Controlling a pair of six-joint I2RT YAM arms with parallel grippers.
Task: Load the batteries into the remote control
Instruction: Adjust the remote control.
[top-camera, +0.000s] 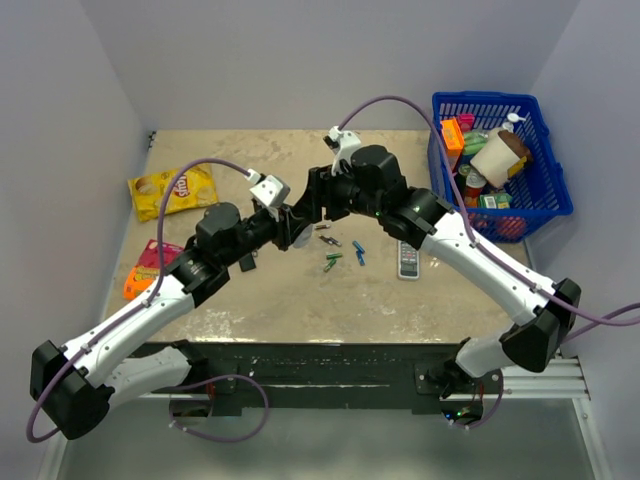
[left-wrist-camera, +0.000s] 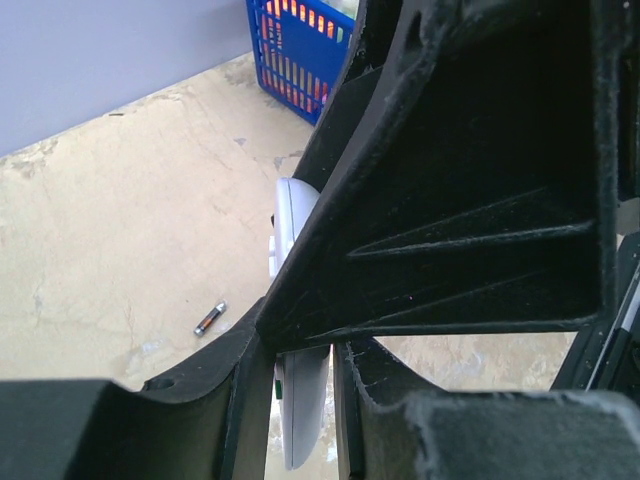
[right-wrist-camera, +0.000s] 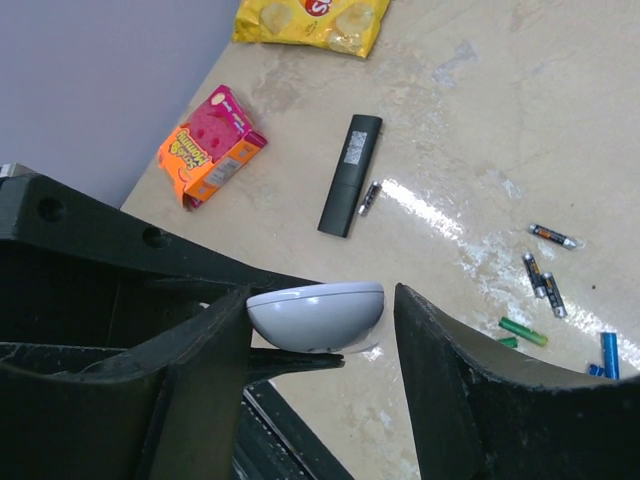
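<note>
**Step in hand: second grip on the remote (judged)**

1. Check the hold. The left gripper (left-wrist-camera: 300, 375) is closed on the remote (left-wrist-camera: 290, 225), which passes lengthwise between its fingers and appears to be held off the table (right-wrist-camera: 450, 120), at mid-table between the two arms.
2. Check the right gripper (right-wrist-camera: 322, 300). Its jaws stand part open and straddle the remote's rounded end. One finger (right-wrist-camera: 200, 360) looks to be against the shell. The other (right-wrist-camera: 470, 380) stands apart from it with a visible gap. Nothing is gripped yet.
3. Centre the end between the fingers before you close. Otherwise the near finger is likely to push the remote sideways in the left grip.
4. Close on the long side edges, not on the rounded tip. The tip would probably squeeze out.
5. Whether the back cover is on cannot be told from these views. If it is, keep at least one gripper off it so that it can slide.

**Materials and shapes**

- Remote: smooth white plastic, slim, with domed ends. Expect low friction.
- Fingers: matte black, ribbed, with a slightly rough face.
- Batteries (right-wrist-camera: 523, 332): two thin green cylinders on the table, just beside each other and well apart from the remote. They are likely to roll.
- Do not confuse them with the blue cell (right-wrist-camera: 609, 353) or the dark cells (right-wrist-camera: 545, 275) nearby.
- Table: pale, mottled and glossy in places.
</note>
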